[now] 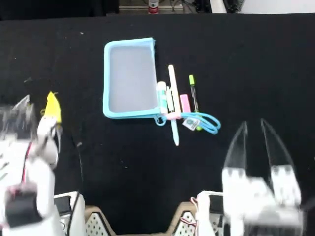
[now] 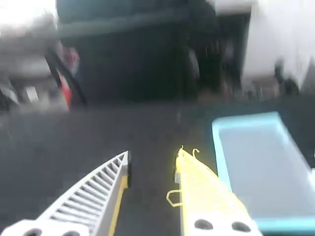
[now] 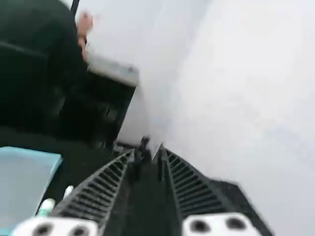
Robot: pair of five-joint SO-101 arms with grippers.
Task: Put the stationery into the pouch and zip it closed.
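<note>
One light-blue pouch [image 1: 129, 78], one blue strap loop [image 1: 209, 123] and about five stationery pieces [image 1: 173, 88] lay ahead of two grippers, the left gripper [image 1: 37, 110] and the right gripper [image 1: 253, 128].

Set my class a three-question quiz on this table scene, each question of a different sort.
1. True or false: the stationery lies inside the pouch.
2. The left gripper holds: A a pen; B the pouch; C nothing.
3. Fill in: the pouch's border is light ____.
Key: 1 false, it lies on the table beside the pouch; 2 C, it is open and empty; 3 blue.
</note>
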